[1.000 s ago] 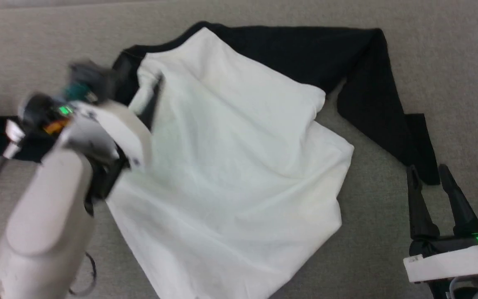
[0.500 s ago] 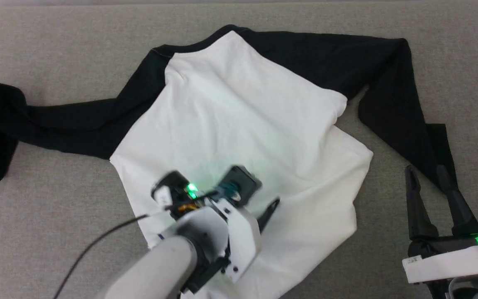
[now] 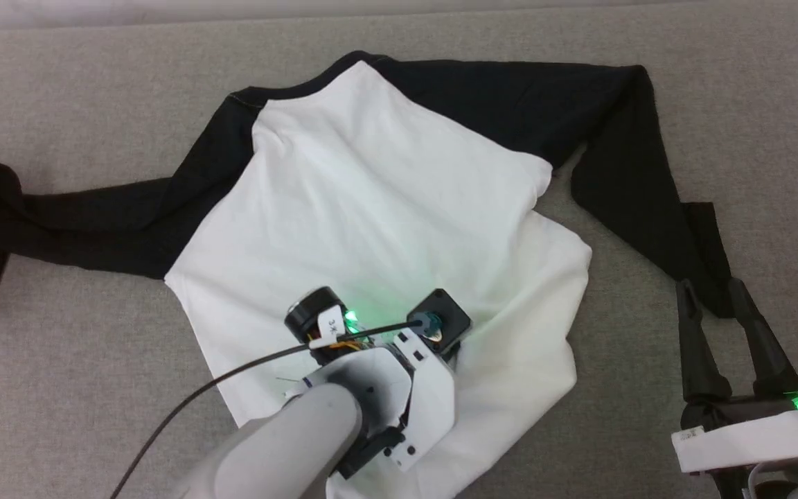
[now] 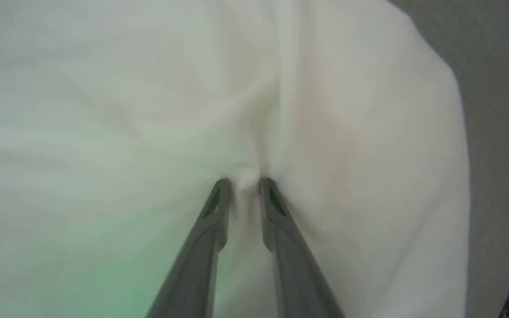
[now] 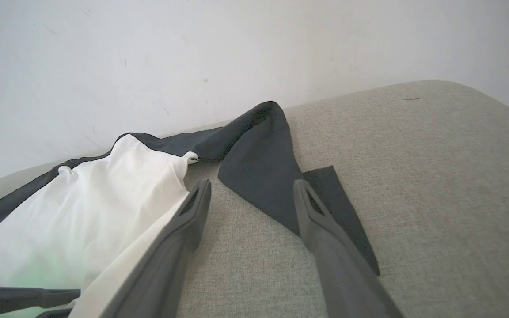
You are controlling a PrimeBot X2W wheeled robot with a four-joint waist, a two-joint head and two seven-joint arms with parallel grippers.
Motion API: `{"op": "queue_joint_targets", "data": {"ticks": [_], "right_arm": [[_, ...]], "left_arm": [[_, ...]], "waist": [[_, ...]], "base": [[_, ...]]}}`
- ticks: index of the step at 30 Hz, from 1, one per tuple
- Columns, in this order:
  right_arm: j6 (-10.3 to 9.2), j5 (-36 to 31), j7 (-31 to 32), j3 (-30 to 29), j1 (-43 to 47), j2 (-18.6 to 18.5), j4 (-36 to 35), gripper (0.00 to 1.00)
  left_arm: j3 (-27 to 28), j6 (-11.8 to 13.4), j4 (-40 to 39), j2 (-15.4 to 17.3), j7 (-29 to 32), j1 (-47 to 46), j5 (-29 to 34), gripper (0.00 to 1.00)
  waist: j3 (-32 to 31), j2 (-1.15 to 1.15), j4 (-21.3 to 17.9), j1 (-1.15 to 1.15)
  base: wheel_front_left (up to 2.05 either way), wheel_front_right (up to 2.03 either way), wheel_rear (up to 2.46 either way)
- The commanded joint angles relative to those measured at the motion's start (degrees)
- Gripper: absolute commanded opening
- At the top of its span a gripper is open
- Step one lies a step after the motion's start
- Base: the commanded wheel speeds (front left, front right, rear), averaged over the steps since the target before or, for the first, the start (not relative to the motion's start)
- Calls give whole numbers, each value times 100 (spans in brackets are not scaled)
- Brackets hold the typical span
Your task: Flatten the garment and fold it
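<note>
The garment [image 3: 385, 194] lies spread on the grey surface, white body in the middle with creases. One black sleeve [image 3: 59, 222] trails left and the other [image 3: 648, 180] bends down at the right. My left arm's wrist [image 3: 399, 360] stands over the lower part of the white body and hides the fingers there. In the left wrist view my left gripper [image 4: 245, 183] pinches a small ridge of white cloth [image 4: 325, 132] between nearly closed fingertips. My right gripper [image 3: 714, 291] [image 5: 252, 187] stands open and holds nothing, its tips at the end of the right sleeve [image 5: 272, 176].
A grey fabric-covered surface [image 3: 752, 138] carries everything and meets a white wall [image 5: 192, 53] behind. Its edge curves away at the right [image 5: 480, 97]. A black cable [image 3: 198, 395] runs from my left wrist toward the lower left.
My left arm swung from the shirt's left shoulder down to the lower white body, and its fingers closed on the cloth. The right gripper stayed put; the camera shifted slightly.
</note>
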Motion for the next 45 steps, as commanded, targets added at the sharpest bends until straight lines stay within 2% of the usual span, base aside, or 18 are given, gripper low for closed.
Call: {"op": "queue_joint_targets", "data": {"ticks": [1, 12, 15, 20, 24, 27, 28, 29, 35, 39, 41, 45], "right_arm": [[-4, 38, -48, -16, -62, 9, 39, 100], [-4, 66, -99, -89, 31, 9, 174, 100], [-4, 67, -66, -134, 129, 9, 178, 100], [-4, 23, -3, -211, 219, 9, 108, 100], [-4, -5, 37, -228, 237, 9, 64, 100], [-4, -15, 68, -200, 255, 9, 42, 100], [-4, -14, 77, -187, 262, 9, 41, 100], [-4, -12, 84, -177, 271, 9, 40, 100], [-4, -11, 129, -154, 353, 10, 35, 100], [-4, -18, 158, -139, 400, 10, 14, 100], [-4, -14, 162, -136, 416, 10, -8, 100], [-4, -19, 183, -125, 422, 10, -62, 100]], "left_arm": [[-182, -61, 277, -8, 60, 205, 16, 0], [46, 110, -541, -388, -250, 269, -405, 0], [-56, 57, -1114, -543, 83, 560, -916, 0], [-385, -34, -1659, -542, 673, 957, -1506, 0], [-511, -4, -1684, -480, 832, 1117, -1583, 0], [-535, 114, -1477, -512, 771, 1256, -1573, 0], [-550, 133, -1389, -519, 680, 1253, -1482, 53], [-527, 178, -1297, -571, 575, 1295, -1476, 100], [-177, 380, -1173, -826, -39, 1322, -1528, 100], [424, 682, -1322, -803, -532, 1207, -1507, 100], [713, 883, -1306, -633, -720, 1071, -1293, 100], [1121, 1269, -1026, 69, -830, 717, -561, 100]], "waist": [[-73, 0, 12, 0], [-556, 0, 213, 0], [-734, 0, 287, 0], [-830, 0, 354, 0], [-848, 0, 386, 0], [-877, 0, 408, 0], [-888, 0, 410, 0], [-903, 0, 415, 0], [-1034, 0, 434, 0], [-1112, 0, 407, 0], [-1114, 0, 391, 0], [-1012, 0, 319, 0]], "base": [[0, 0, 0], [0, 0, 0], [0, 0, 0], [0, 0, 0], [0, 0, 0], [0, 0, 0], [0, 0, 0], [0, 0, 0], [0, 0, 0], [0, 0, 0], [0, 0, 0], [0, 0, 0]]}}
